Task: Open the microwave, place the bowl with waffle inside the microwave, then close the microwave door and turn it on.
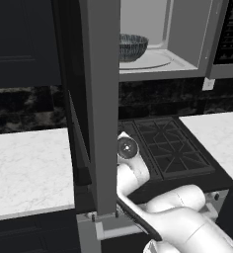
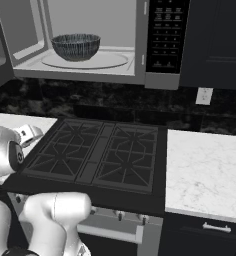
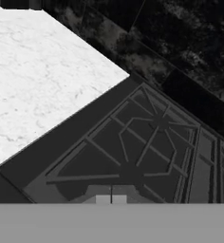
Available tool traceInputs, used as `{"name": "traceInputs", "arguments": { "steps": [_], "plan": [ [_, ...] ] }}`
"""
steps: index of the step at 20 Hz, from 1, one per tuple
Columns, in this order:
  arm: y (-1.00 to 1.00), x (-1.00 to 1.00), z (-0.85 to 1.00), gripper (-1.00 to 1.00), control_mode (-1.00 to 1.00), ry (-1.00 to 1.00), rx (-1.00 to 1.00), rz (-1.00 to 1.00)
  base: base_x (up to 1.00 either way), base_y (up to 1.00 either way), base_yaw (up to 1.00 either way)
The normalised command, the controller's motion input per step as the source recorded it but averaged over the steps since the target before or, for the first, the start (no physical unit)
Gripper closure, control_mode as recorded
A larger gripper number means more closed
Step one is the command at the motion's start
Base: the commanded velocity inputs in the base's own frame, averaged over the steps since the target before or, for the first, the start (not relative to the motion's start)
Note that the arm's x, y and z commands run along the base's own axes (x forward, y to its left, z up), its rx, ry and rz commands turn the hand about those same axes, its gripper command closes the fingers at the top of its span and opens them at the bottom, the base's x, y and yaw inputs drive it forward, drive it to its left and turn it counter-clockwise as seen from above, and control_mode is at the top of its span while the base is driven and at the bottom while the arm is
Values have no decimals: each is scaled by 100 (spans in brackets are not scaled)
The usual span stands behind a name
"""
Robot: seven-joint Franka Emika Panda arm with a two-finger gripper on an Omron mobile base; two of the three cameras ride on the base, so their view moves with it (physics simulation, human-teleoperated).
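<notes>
The microwave (image 1: 187,54) (image 2: 90,20) hangs above the stove with its grey interior exposed. Swung wide open, the microwave door (image 1: 101,99) (image 2: 0,70) stands edge-on toward me in the left base view. The dark ribbed bowl (image 1: 132,47) (image 2: 76,46) rests on the round turntable inside. Its wall hides the waffle. The black button panel (image 2: 165,35) is at the right. My gripper (image 3: 111,199) hovers well above the stove's left side, its fingertips together and holding nothing.
A black gas stove (image 1: 168,148) (image 2: 100,155) (image 3: 147,142) lies under the microwave. White marble counters (image 1: 29,168) (image 2: 205,170) (image 3: 38,85) flank it. Dark cabinets (image 1: 19,39) (image 2: 220,40) sit beside the microwave. A wall outlet (image 2: 204,95) is on the backsplash.
</notes>
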Motion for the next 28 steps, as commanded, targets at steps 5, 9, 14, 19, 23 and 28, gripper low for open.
{"name": "traceInputs", "arguments": {
  "steps": [5, 9, 14, 19, 23, 28],
  "plan": [
    [47, -9, 0, 100, -100, -19, 0, -2, 0, 0, 0],
    [39, -38, 21, 100, -100, -22, 0, -8, 0, 0, 0],
    [44, -69, 61, 100, -100, -26, 0, -9, 0, 0, 0],
    [48, -75, 82, 100, -100, -26, -3, -13, 0, 0, 0],
    [66, -53, 80, 100, -100, -20, -9, -18, 0, 0, 0],
    [67, -29, 80, 100, -100, -24, -10, -27, 0, 0, 0]
  ]
}}
